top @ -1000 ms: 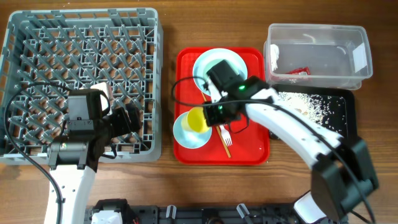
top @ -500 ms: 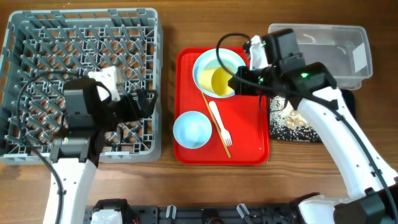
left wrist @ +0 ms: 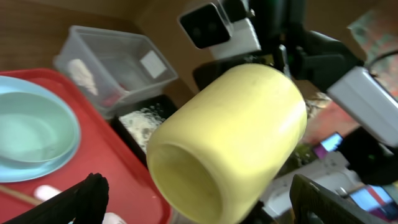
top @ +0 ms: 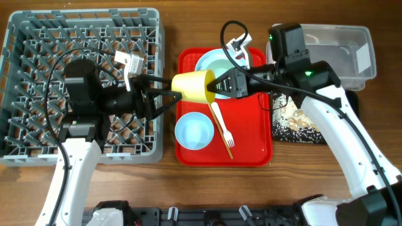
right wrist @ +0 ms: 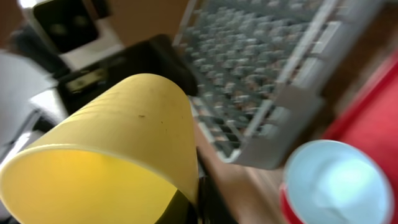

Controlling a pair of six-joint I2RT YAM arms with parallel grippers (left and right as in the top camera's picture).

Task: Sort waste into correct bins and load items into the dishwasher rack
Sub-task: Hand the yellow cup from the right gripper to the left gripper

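My right gripper point(top: 217, 85) is shut on the rim of the small yellow cup point(top: 193, 86) and holds it on its side in the air over the red tray's left edge. My left gripper point(top: 168, 91) is open, its fingers spread on either side of the cup's free end without touching it. In the left wrist view the cup point(left wrist: 230, 137) fills the gap between the black fingers point(left wrist: 81, 199). In the right wrist view the cup point(right wrist: 112, 143) is pinched at its wall. The grey dishwasher rack point(top: 38, 37) lies to the left.
The red tray point(top: 257, 150) holds a pale blue bowl point(top: 193, 132), a second pale dish point(top: 220, 63), a white fork point(top: 221, 122) and a wooden stick point(top: 227, 147). The clear tub point(top: 333, 50) and the black tray point(top: 295, 122) with rice scraps are at the right.
My right gripper lifted the yellow cup from the near blue bowl and carried it left. My left gripper swung right off the rack to meet it, jaws open.
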